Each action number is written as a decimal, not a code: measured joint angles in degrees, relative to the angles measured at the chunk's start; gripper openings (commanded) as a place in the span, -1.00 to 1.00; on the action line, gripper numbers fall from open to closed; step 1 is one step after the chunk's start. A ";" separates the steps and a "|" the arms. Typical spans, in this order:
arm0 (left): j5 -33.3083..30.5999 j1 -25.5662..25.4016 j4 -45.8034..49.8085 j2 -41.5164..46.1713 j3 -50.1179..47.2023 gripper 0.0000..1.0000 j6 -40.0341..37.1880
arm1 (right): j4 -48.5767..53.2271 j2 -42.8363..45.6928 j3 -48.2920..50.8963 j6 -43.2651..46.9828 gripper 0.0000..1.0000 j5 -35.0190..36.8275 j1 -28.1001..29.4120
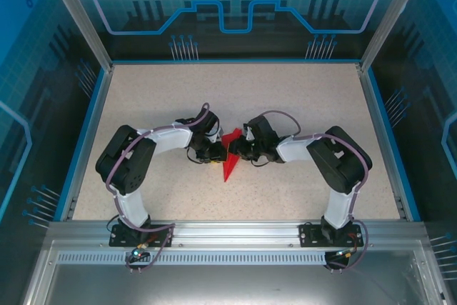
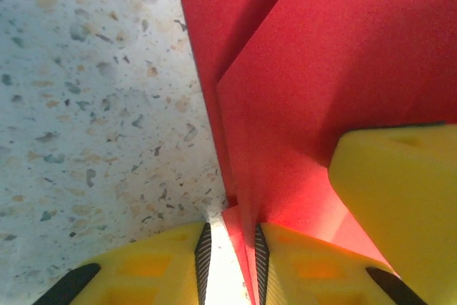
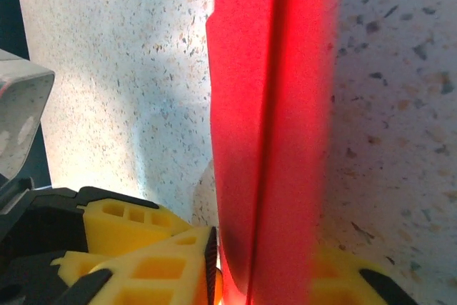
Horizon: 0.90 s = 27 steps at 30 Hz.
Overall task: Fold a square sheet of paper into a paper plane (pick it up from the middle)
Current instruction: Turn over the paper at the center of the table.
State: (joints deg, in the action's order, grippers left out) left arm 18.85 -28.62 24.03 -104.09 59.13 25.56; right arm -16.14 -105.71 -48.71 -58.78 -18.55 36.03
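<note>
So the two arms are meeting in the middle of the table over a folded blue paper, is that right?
Not quite: the folded paper is red, not blue. The top external view shows its colour plainly. The rest of what you said holds.

Both arms [image 1: 132, 158] fold inward, wrists low and meeting, left fingers [image 2: 157, 262] slightly parted, right fingers [image 3: 143, 266] close-set.
</note>
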 measured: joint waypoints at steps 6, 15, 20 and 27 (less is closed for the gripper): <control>-0.04 0.02 -0.92 2.29 -1.86 -0.40 0.28 | 4.66 0.33 -2.05 2.56 -0.92 0.79 0.11; -8.26 1.22 -2.75 24.04 -9.55 -0.22 4.63 | 46.66 10.40 -22.49 11.30 -0.90 26.71 5.55; -16.44 3.06 -2.62 32.81 -13.42 -0.17 7.21 | 76.35 3.76 -39.82 6.03 -0.93 46.51 11.28; -25.97 3.87 0.63 40.39 -16.00 -0.08 9.51 | 100.52 -16.28 -52.63 -0.90 -0.89 57.57 17.20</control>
State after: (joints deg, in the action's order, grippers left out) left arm -7.11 -24.75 24.67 -63.70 43.13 35.07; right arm 84.38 -121.99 -101.34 -59.68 39.03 53.23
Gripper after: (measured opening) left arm 0.444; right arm 0.056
